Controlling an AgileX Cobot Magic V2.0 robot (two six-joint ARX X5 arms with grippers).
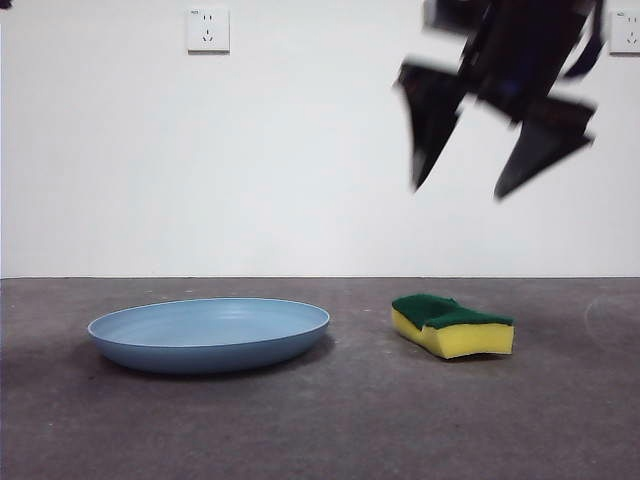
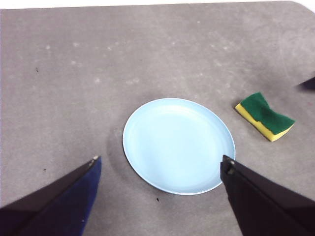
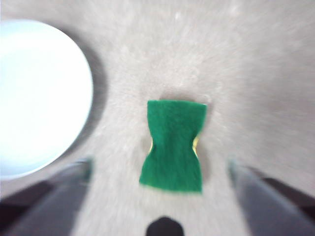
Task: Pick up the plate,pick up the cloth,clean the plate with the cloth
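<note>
The light-blue plate (image 1: 208, 332) lies flat on the grey table, left of centre. It also shows in the left wrist view (image 2: 178, 145) and the right wrist view (image 3: 34, 96). The cloth, a yellow sponge with a green top (image 1: 452, 325), lies to the plate's right, apart from it; it shows in the left wrist view (image 2: 265, 116) and the right wrist view (image 3: 173, 145). My right gripper (image 1: 480, 188) hangs open high above the sponge, blurred (image 3: 157, 169). My left gripper (image 2: 158, 164) is open, high above the plate's near side.
A white wall stands behind the table with a socket (image 1: 208, 29) at upper left and another (image 1: 626, 30) at upper right. The grey table surface (image 1: 320, 430) stretches around both objects.
</note>
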